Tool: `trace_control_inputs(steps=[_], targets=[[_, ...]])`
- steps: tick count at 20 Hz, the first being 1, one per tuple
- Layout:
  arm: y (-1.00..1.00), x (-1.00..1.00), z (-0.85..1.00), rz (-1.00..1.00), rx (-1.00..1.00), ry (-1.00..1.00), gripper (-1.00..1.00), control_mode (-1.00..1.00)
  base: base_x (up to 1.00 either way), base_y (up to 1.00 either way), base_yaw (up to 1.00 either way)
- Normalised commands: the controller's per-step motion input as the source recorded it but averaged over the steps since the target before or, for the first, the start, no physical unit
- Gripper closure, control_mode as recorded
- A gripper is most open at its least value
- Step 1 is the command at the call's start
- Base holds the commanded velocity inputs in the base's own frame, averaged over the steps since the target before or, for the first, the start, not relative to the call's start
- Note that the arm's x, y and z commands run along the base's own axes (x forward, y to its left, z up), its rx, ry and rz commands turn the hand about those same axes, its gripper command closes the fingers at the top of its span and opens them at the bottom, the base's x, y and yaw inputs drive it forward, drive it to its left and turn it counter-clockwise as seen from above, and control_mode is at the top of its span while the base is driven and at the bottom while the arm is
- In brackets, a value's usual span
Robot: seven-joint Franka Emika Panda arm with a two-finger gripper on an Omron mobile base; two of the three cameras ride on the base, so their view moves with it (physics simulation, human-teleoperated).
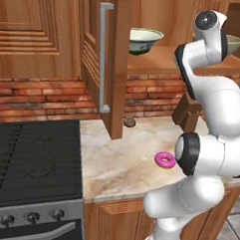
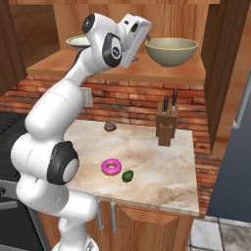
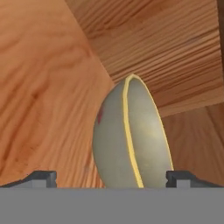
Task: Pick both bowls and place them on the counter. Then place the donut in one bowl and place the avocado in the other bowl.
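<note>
Simulated kitchen: beige marbled worktop (image 2: 157, 162) on a wooden front, black stovetop (image 1: 33, 157) adjoining, red brick backsplash (image 1: 43, 95) behind, wooden shelf (image 2: 122, 71) inside an open wall cabinet above, cabinet door (image 1: 103, 56) swung outward. Gripper (image 3: 111, 178) raised to shelf level, rolled sideways, jaws spread wide and released, nothing grasped. Olive-tan bowl (image 3: 131, 135) directly ahead of the jaws, between the two fingertips in the hand view, not touching either; yellowish rim seen as a near-vertical line there because of the hand's roll. Same bowl upright on the shelf in the right base view (image 2: 171, 51), opening upward, long axis across the shelf. Cream-white bowl (image 1: 144, 41) with green pattern upright on the same shelf, on the far side of the hand from the olive-tan bowl, well apart from the jaws. Far below the jaws, on the worktop: pink donut (image 2: 111, 167) lying flat, dark green avocado (image 2: 127, 176) just beside it, not touching. Small brown lump (image 2: 110, 126) nearer the brick wall. Knife block (image 2: 166, 125) upright below the olive-tan bowl.
</note>
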Motion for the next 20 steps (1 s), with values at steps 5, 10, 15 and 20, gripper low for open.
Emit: trace_control_inputs(steps=[5,10,15,20], targets=[[-0.16,0.25,-0.02,0.00,-0.01,0.06,-1.00,-1.00,0.00,0.00,0.00],[-0.18,0.22,0.00,0.00,-0.01,0.06,-1.00,-1.00,0.00,0.00,0.00],[-0.15,0.15,0.00,0.00,0.00,0.07,-1.00,-1.00,0.00,0.00,0.00],[-0.06,0.16,-0.05,0.00,0.00,0.07,-1.00,-1.00,0.00,0.00,0.00]])
